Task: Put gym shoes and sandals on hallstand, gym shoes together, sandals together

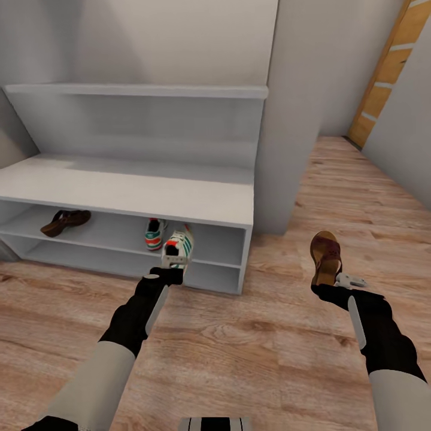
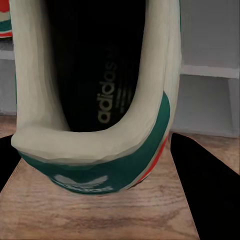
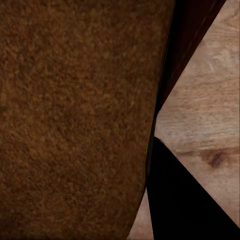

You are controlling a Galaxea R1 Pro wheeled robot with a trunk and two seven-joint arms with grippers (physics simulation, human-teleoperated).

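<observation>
Your L gripper (image 1: 169, 270) is clamped on the heel of a gym shoe (image 1: 178, 249). The L wrist view shows the heel collar (image 2: 95, 150) sitting between the two dark fingers (image 2: 210, 190), the opening facing the cam. The shoe is held off the corridor floor (image 1: 239, 347), just in front of the hallstand (image 1: 131, 191), at the front edge of its shelf openings and toward the right end.

The other gym shoe (image 1: 155, 233) is already on the upper shoe shelf, just left of and behind the held one, toe out toward you. Key relation: the held shoe's long axis runs heel-at-claw to toe-into-rack, roughly parallel w/ the parked shoe, and the free slot lies straight ahead of the claw and a bit right. So the next move looks like a short push fwd and a release beside its mate. Watch the rack's right side panel (image 1: 246, 257); it's close.

One sandal (image 1: 64, 221) lies on the same shelf near the left end, well apart from the sneakers.

Your R gripper (image 1: 333, 286) grips the 2nd sandal (image 1: 326, 254) at its heel end, toe pointing away from you, over the floor right of the wall column (image 1: 293, 120). The R wrist view is mostly tan footbed (image 3: 75, 120) against a dark finger (image 3: 185, 200). Its mate is far across the rack, so the R arm has the long reach; L is nearer that spot but busy.
</observation>
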